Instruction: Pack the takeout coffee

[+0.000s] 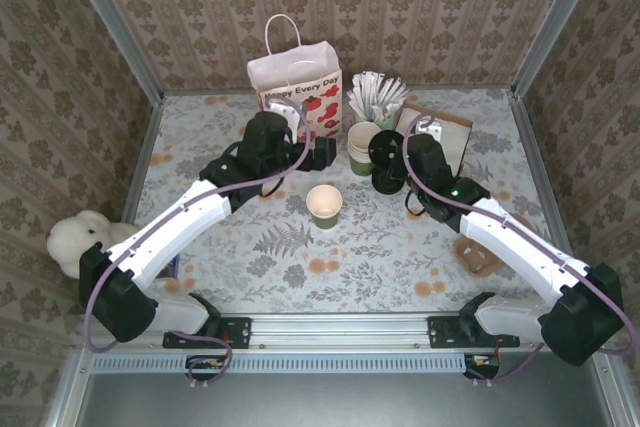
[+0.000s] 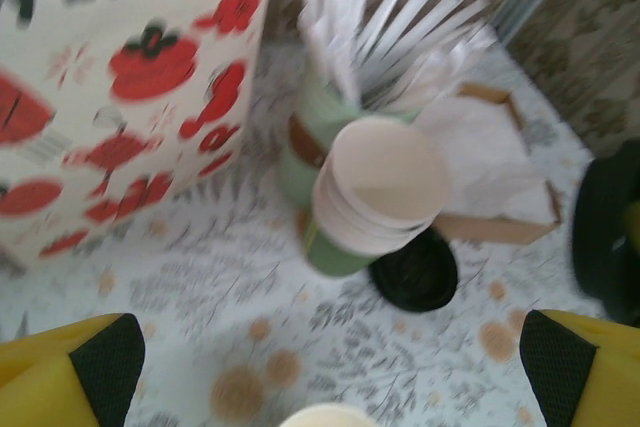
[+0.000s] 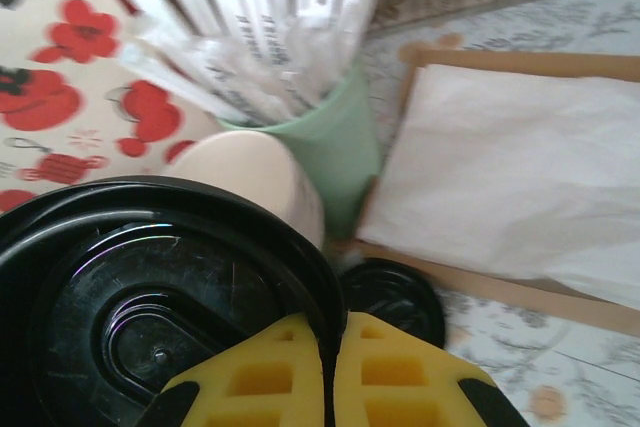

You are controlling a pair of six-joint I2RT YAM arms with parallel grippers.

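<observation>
"Why is the right gripper [image 3: 330,352] held high?"

"Its jaws pinch the lid [image 3: 150,317] by the rim, probably to cap the cup [image 1: 324,205], which stands open mid-table."

"And the left gripper [image 2: 322,367]?"

"Jaws spread and empty, between the cup and the bag [image 1: 296,87]. I'd guess it's ready to take the lid from the right gripper."

"Any writing?"

"The bag reads 'Happy Every Day'."

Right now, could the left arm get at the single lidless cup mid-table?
Probably yes. The left gripper is open and hovers just behind the single lidless cup, nothing between them; the right gripper holds a black lid off to the side.
</observation>
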